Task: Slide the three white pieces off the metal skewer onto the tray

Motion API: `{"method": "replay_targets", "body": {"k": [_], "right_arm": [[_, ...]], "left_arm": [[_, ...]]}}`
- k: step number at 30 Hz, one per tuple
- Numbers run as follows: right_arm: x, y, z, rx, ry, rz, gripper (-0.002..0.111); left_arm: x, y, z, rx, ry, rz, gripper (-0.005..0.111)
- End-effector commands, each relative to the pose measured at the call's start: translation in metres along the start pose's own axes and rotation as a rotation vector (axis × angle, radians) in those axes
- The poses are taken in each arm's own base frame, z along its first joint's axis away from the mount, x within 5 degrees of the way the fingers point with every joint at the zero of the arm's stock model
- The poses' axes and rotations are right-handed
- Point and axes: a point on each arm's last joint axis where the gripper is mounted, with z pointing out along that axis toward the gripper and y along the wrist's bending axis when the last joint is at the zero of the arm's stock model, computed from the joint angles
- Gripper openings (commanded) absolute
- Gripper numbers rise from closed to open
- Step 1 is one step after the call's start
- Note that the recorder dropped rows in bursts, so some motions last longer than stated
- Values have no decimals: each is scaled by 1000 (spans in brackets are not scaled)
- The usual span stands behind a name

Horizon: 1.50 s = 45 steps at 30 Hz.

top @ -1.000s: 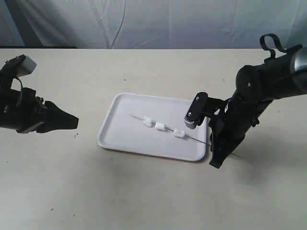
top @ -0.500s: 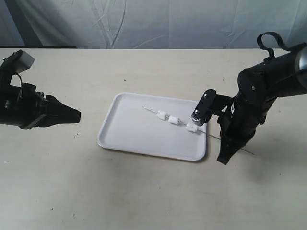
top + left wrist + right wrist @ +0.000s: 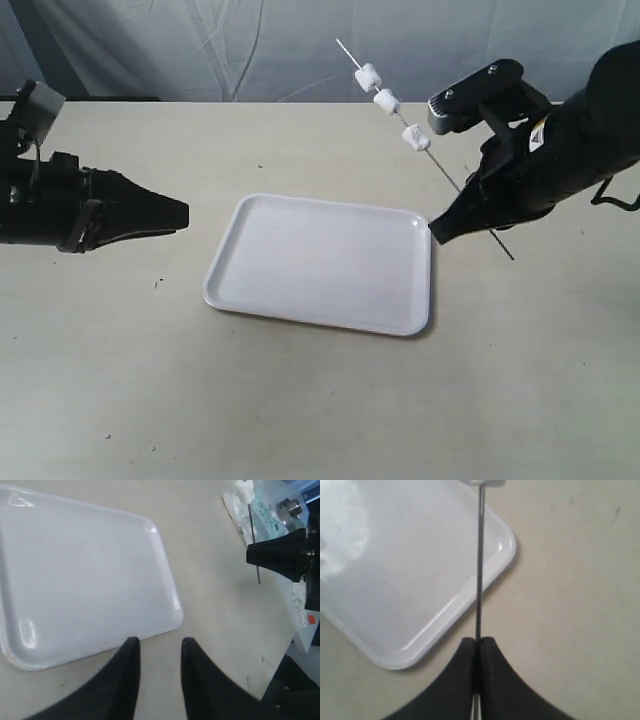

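Right gripper (image 3: 437, 232): fingers pressed together on the metal skewer (image 3: 445, 173) near its lower end, over the tray's (image 3: 300, 255) far right corner; the arm reaches in from the right.
Left gripper (image 3: 182, 213): fingers slightly apart, holding nothing, left of the tray, pointing at it.
Change: half a second ago the skewer lay low over the tray; now it is lifted clear.
Skewer axis: steep diagonal, free tip up beyond the tray's far edge.
Three white pieces (image 3: 386, 100): threaded on its upper half.

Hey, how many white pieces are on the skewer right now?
3 white pieces, all threaded on the metal skewer that the right gripper holds raised: one nearest the tip, one just below, one lowest. None on the tray.
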Motion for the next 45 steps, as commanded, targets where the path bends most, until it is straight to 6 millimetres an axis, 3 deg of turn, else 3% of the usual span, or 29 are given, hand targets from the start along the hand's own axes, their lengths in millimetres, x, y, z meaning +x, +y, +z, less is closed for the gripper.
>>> {"method": "replay_targets", "body": {"k": [1,14,21,27,34,37,41,45], "right_arm": [[-1,7,-7,-79,-37,144,-1],[38,14,22,-80,-98,321,-1],[37,16,22,-101,-108,361,-1],[34,20,21,-150,-128,358,-1],[29,29,19,-255,-165,359,-1],[24,45,12,-455,-202,312,-1],[25,52,9,-532,-189,285,-1],[33,59,9,-602,-146,282,-1]], "left_arm": [[-4,-10,0,100,-29,-26,28],[-7,-18,1,172,-55,-55,28],[4,-23,27,191,28,-57,28],[0,-17,45,202,-50,-79,28],[6,-11,55,267,-3,-110,28],[7,-10,56,290,2,-91,29],[2,-13,56,311,-4,-75,41],[-3,-13,56,296,-16,-59,41]]}}
